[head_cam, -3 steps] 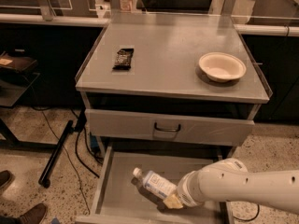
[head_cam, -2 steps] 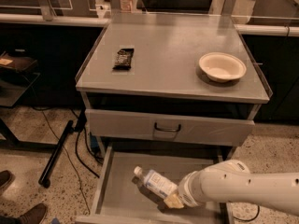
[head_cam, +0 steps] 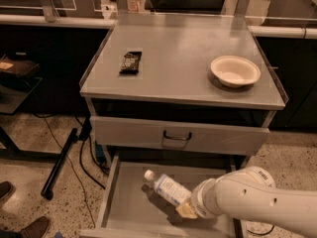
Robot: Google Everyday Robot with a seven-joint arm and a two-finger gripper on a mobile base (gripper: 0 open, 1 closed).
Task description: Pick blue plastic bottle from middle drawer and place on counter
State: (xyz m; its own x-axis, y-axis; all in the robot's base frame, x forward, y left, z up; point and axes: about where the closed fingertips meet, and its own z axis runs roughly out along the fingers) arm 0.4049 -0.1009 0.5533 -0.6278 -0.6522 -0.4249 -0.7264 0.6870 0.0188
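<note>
The blue plastic bottle [head_cam: 168,188], clear with a white cap and a pale label, is tilted over the open middle drawer [head_cam: 126,202], cap pointing up and to the left. My gripper [head_cam: 186,210], at the end of the thick white arm coming in from the lower right, is shut on the bottle's base end. Its yellowish fingertips [head_cam: 188,212] show just below the bottle. The bottle casts a shadow on the drawer floor. The grey counter [head_cam: 178,53] lies above, well away from the gripper.
A cream bowl [head_cam: 235,71] sits on the counter's right side and a dark snack packet [head_cam: 131,62] on its left. The closed upper drawer front [head_cam: 129,132] with a dark handle overhangs the open drawer. A black pole [head_cam: 62,162], cables and shoes [head_cam: 29,227] lie on the floor at left.
The bottle and my gripper have shifted slightly up and to the right within the drawer. Nothing on the counter has moved.
</note>
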